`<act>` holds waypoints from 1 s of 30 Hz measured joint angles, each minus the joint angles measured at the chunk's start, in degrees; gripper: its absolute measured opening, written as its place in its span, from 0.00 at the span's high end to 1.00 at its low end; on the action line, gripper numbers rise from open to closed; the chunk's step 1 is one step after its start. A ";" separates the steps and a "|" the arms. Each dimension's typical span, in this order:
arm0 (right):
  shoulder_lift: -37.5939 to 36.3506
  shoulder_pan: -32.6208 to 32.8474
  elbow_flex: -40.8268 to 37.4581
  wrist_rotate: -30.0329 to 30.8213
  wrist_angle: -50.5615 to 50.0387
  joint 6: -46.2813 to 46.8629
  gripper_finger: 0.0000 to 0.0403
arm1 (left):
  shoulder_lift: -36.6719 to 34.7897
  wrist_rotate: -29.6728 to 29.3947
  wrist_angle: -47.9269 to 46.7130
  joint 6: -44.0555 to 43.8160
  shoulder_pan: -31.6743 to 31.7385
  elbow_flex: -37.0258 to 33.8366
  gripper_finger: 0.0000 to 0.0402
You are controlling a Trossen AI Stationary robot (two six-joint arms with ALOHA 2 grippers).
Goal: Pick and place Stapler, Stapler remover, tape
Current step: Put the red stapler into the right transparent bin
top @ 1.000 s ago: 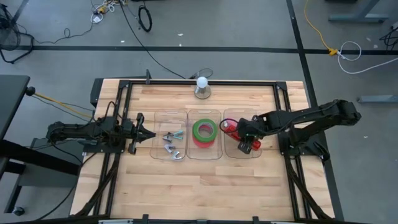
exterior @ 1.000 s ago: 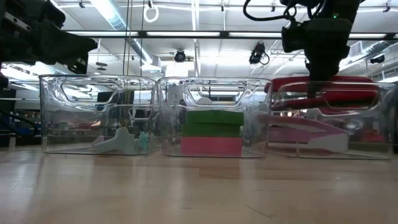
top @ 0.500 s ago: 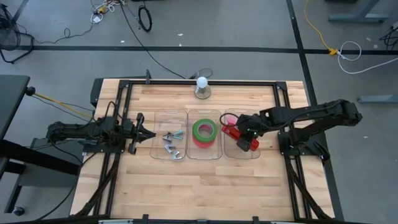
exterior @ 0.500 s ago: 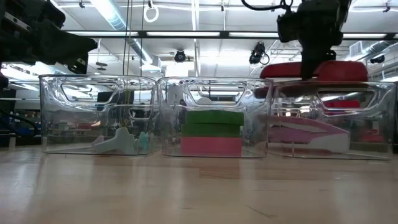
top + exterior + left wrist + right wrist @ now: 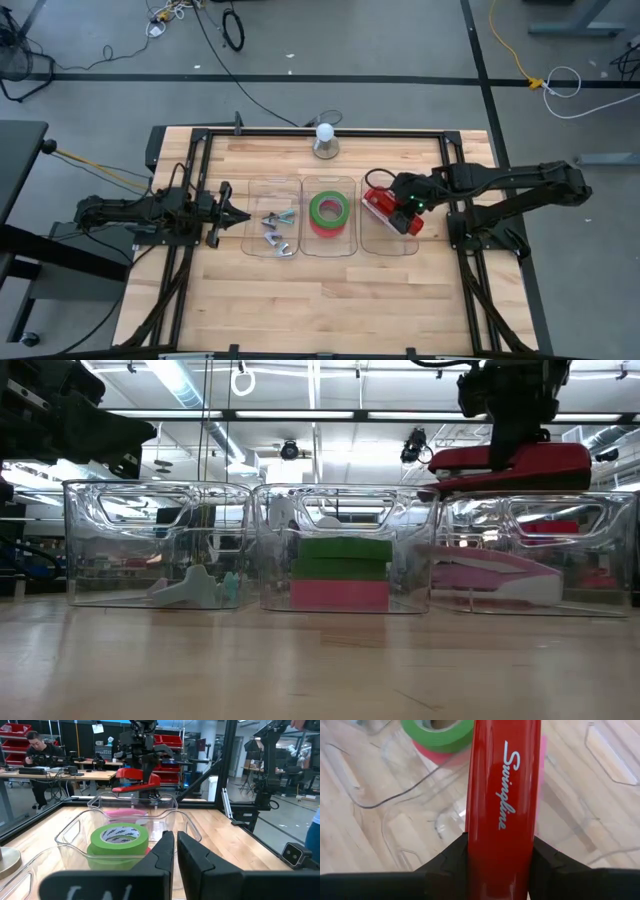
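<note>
Three clear bins stand in a row. The left bin (image 5: 273,230) holds staple removers (image 5: 195,588). The middle bin holds the green tape (image 5: 329,210) on a pink roll. In the right bin (image 5: 390,240) lies a pink stapler (image 5: 495,575). My right gripper (image 5: 502,865) is shut on a red stapler (image 5: 510,463), just above that bin's rim. My left gripper (image 5: 240,216) waits shut and level at the table's left, pointing at the bins. My right gripper pinches the red stapler's two long sides (image 5: 472,845) between its two fingers (image 5: 451,857), about mid-length. The fingers slant down from above and lie across the stapler. The stapler hangs roughly level, top up, lifted clear of the bin.
A white ball on a round grey base (image 5: 325,140) stands at the table's far edge, behind the bins. Bare wood (image 5: 320,300) lies between the bins and the near edge. A black frame (image 5: 460,190) borders the table.
My right gripper has risen with the red stapler. The stapler has come up from inside the right bin to just above its rim, staying about level and turning a little about the upright. The pink stapler has stayed in the bin.
</note>
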 joint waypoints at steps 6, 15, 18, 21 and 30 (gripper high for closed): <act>-0.74 -1.09 0.02 -0.04 -2.23 0.17 0.65 | 0.01 0.00 -0.01 0.00 -0.01 -0.01 0.94; -0.77 -1.17 0.00 -0.28 -2.25 -1.22 0.65 | 0.01 0.00 -0.01 0.00 0.00 -0.01 0.94; -0.77 -1.17 0.02 -0.25 -2.18 -2.71 0.65 | -0.01 0.00 -0.01 0.00 0.01 -0.01 0.94; -0.77 -1.15 0.02 -0.24 -2.26 -3.09 0.65 | 0.01 0.00 -0.01 0.01 0.01 0.01 0.94; -0.77 -1.15 0.07 -0.20 -0.73 -6.46 0.65 | -0.01 0.00 0.00 0.00 -0.01 0.00 0.94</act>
